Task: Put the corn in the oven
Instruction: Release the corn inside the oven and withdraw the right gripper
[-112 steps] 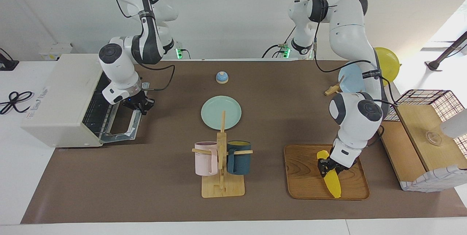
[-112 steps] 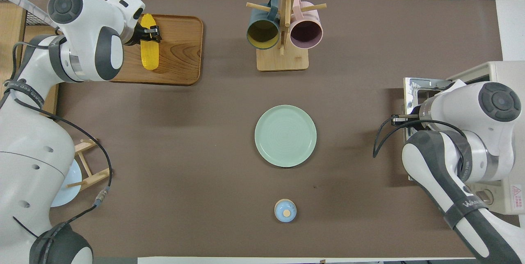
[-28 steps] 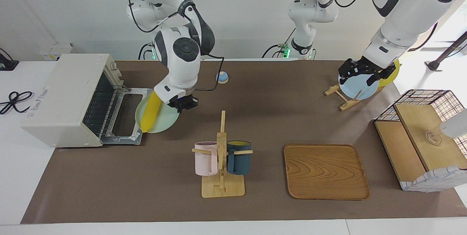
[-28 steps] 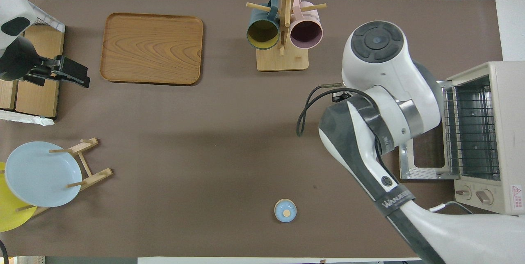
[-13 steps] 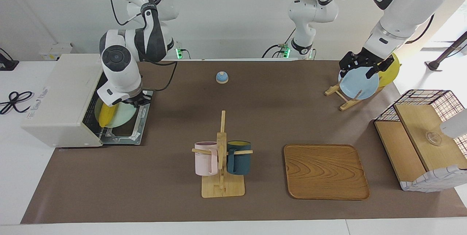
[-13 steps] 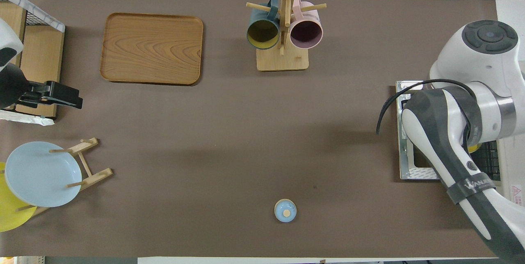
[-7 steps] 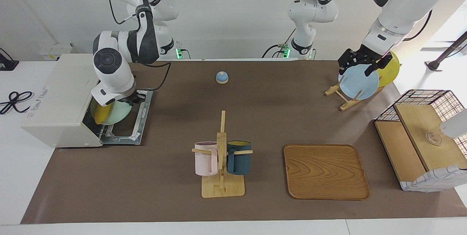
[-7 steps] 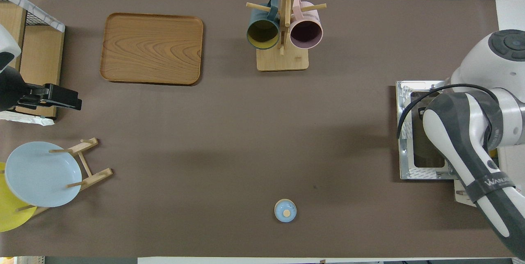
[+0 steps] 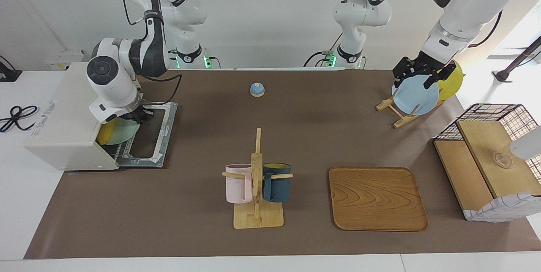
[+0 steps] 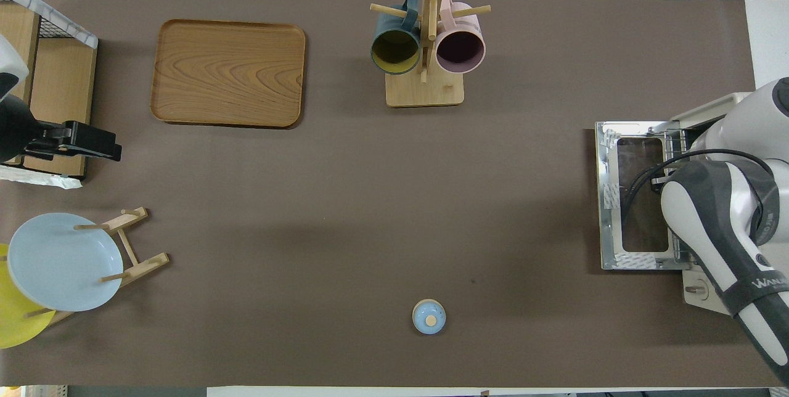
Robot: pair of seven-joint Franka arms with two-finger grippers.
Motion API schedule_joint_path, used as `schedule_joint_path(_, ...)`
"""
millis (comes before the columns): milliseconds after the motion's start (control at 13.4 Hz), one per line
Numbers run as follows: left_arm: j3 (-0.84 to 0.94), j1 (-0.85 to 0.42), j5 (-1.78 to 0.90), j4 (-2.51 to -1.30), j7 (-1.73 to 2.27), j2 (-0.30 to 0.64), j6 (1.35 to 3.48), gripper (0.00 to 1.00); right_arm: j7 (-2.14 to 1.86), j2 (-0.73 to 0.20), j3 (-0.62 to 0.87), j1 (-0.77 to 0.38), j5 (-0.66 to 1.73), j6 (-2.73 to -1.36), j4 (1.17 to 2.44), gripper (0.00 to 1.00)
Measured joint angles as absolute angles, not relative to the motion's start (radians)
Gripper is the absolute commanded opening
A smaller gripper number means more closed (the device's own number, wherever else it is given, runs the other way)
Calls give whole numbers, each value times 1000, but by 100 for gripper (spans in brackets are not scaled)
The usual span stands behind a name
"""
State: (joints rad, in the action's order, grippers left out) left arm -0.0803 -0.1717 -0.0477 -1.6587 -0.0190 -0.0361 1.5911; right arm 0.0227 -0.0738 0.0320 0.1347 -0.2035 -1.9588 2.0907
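So you've got the brown-covered counter (image 9: pixel 190 221) with the oven (image 9: pixel 69 115) sitting at the right arm's end, its door (image 9: pixel 154 134) dropped flat open toward the middle of the counter. At the left arm's end there's a wire-framed wooden shelf (image 9: pixel 490 166), and just beside it, toward the middle, a bare wooden tray (image 9: pixel 377 198). Next one along is a mug rack (image 9: pixel 257 187) with a pink mug (image 9: pixel 238 183) and a dark blue mug (image 9: pixel 277 182) hung on its pegs. Nearer to the robots than the shelf you'll see a plate stand (image 9: pixel 397 111) with a light blue plate (image 9: pixel 416 96) and a yellow plate (image 9: pixel 452 80) leaning in it.

Your right pincer (image 9: pixel 137 115) is down at the oven's mouth, clamped tight onto the rim of a mint plate (image 9: pixel 122 130). That plate sits partly inside the oven, over the wire rack, with its outer edge still poking out above the hinge end of the door. The corn (image 9: pixel 105 133) lies on the plate, and only its yellow end shows just inside the opening; the rest is hidden under the oven's top. From overhead the right arm covers all of this.

Your left pincer (image 9: pixel 416 73) hangs up in the air beside the shelf, jaws spread wide with nothing in them.

Smallest bit: a little blue bell (image 9: pixel 257 89) near the robots' edge, well apart from everything else.
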Motion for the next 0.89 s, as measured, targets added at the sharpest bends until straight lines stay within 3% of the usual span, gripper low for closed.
schedule_joint_path(74,-80,-172,-48,-1659,-19,-36,1591,100,23,-69,32,135,-204,-1966,2097,3)
schedule_joint_path(149,-80,-172,-48,-1659,-19,-36,1591,100,23,-66,32,135,-204,-1967,2100,15)
schedule_joint_path(372,-80,-172,-48,-1659,-19,-34,1591,100,23,-64,32,135,-204,-1967,2111,22)
schedule_joint_path(893,-80,-172,-48,-1659,-19,-33,1591,100,23,-64,39,135,-204,-1971,2110,23)
